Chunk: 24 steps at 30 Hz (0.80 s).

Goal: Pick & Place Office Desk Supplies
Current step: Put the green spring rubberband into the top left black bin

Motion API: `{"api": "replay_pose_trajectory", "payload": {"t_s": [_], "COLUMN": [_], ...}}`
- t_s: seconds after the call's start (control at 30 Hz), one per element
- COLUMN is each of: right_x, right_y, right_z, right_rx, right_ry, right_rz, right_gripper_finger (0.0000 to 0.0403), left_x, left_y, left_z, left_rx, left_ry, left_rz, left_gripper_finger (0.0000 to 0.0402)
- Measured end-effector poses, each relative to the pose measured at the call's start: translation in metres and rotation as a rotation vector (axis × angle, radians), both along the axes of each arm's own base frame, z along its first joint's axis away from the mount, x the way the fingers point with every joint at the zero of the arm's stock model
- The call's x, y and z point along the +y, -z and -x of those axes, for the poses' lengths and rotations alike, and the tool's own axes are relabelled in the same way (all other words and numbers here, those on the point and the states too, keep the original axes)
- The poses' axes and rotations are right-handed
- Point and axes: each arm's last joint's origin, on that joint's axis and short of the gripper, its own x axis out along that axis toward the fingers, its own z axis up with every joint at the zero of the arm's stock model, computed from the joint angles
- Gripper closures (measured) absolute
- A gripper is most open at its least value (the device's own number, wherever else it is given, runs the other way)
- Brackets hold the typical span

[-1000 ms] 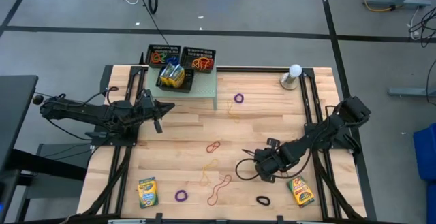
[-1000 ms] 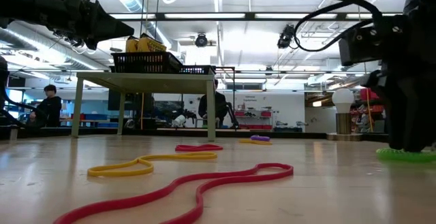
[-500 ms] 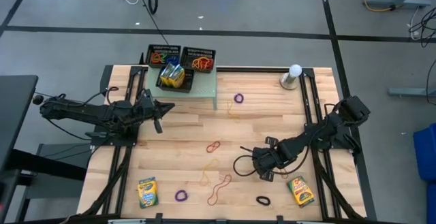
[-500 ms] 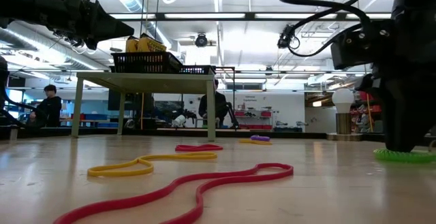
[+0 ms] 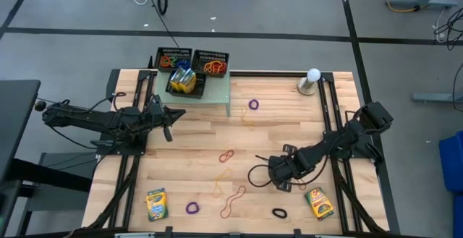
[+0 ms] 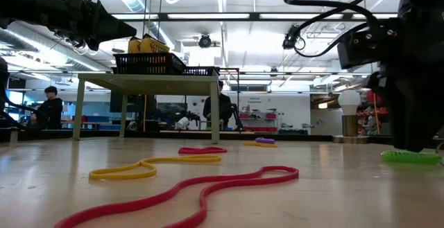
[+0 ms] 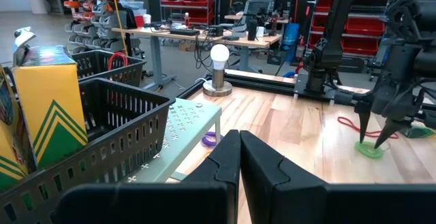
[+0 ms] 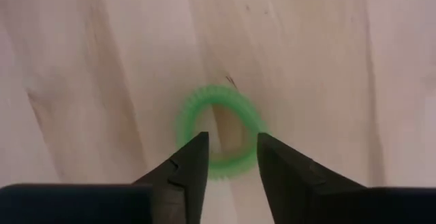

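**Right gripper stands over a green band**

A small green rubber band (image 8: 219, 132) lies flat on the tabletop (image 5: 289, 122), near the right edge and toward the front. The right gripper (image 8: 230, 157) points down at it. Its two fingers are apart. One tip is inside the ring and one is over the ring's edge. They hold nothing.

A crayon box (image 5: 319, 202) lies close by, near the front right corner. A black band (image 5: 280, 213) lies beside it. Another crayon box (image 5: 155, 204) lies near the front left corner. Red (image 6: 187, 197), yellow (image 6: 156, 165) and purple (image 5: 192, 208) bands lie in the middle and front.

The left gripper (image 7: 238, 157) is shut tight and empty. It hangs near the left edge, next to the black mesh trays (image 5: 193, 63) at the back edge.
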Motion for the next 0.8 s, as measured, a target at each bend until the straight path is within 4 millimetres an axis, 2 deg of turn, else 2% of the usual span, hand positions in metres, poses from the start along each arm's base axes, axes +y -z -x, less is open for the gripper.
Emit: {"api": "replay_pose_trajectory", "payload": {"t_s": [0.17, 0.3, 0.5, 0.7, 0.8], "right_x": [-0.001, -0.005, -0.014, -0.014, -0.014], "right_y": [-0.002, 0.006, 0.016, 0.017, 0.017], "right_z": [0.005, 0.007, 0.007, 0.006, 0.006], "right_rx": [0.041, 0.053, 0.034, 0.034, 0.032], "right_ry": [-0.007, -0.002, 0.000, -0.017, -0.016], "right_rz": [0.052, 0.025, -0.028, -0.044, -0.045], "right_gripper_finger": [0.0242, 0.0237, 0.0251, 0.0271, 0.0277], "left_x": [0.000, 0.000, 0.000, 0.000, 0.001], "left_y": [0.000, 0.000, 0.000, 0.000, 0.000], "left_z": [0.000, 0.000, 0.000, 0.000, -0.002], "left_rx": [-0.001, -0.004, -0.004, 0.004, -0.013], "left_ry": [0.000, 0.000, 0.000, -0.001, -0.003], "left_rz": [0.001, 0.002, 0.003, -0.016, 0.027], "left_gripper_finger": [0.0388, 0.0388, 0.0388, 0.0388, 0.0388]}}
